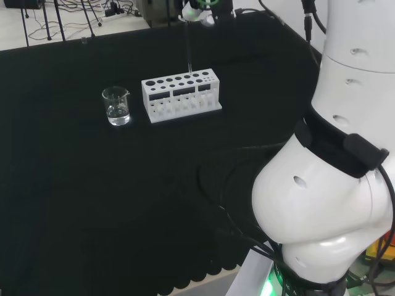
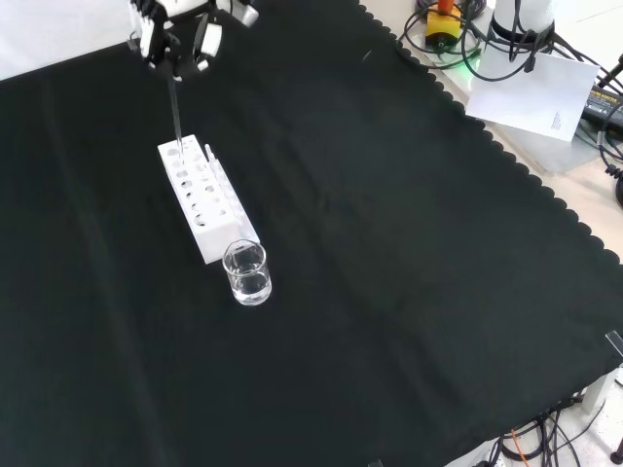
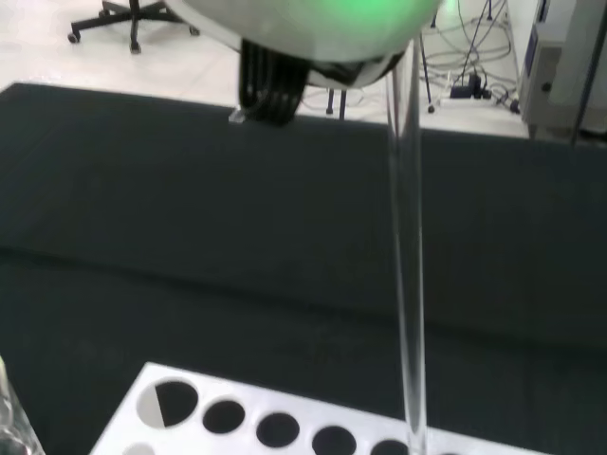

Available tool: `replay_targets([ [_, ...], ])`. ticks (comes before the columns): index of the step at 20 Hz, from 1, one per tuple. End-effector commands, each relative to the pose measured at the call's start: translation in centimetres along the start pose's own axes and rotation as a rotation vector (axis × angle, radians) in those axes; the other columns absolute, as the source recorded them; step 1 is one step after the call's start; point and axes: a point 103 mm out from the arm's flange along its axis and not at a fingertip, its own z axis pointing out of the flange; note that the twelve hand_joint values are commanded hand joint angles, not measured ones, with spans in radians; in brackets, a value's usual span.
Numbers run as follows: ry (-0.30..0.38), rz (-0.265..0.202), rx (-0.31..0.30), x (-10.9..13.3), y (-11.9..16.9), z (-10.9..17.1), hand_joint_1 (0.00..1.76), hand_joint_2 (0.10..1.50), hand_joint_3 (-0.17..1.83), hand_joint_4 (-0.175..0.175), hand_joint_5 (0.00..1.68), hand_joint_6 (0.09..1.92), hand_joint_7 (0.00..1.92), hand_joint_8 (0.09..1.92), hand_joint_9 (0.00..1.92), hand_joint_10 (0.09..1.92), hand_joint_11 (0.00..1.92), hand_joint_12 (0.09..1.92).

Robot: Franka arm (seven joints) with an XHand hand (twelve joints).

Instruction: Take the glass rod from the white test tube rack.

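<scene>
Rod held upright above the rack.

The rod (image 2: 175, 112) was gripped at its top by the hand (image 2: 175, 44), fingers curled round it, directly over the far end of the white rack (image 2: 204, 199) in the front view. Its lower tip was seen at the rack's top face, by a hole at that end; whether it was clear of the hole could not be told. A beaker (image 2: 246, 272) stood just beside the rack's near end on the desk (image 2: 409, 263).
</scene>
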Motion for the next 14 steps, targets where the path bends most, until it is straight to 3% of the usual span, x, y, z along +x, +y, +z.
replay_targets([
  [1,0.011,-0.021,-0.061,1.6,-1.5,-2.6,1.21,0.63,0.78,-0.175,1.2,0.85,1.57,0.9,1.67,0.74,1.47,0.63],
  [14,-0.001,-0.051,-0.08,4.2,-0.9,-4.1,1.21,0.62,0.78,-0.175,1.21,0.84,1.57,0.89,1.67,0.74,1.47,0.63],
])
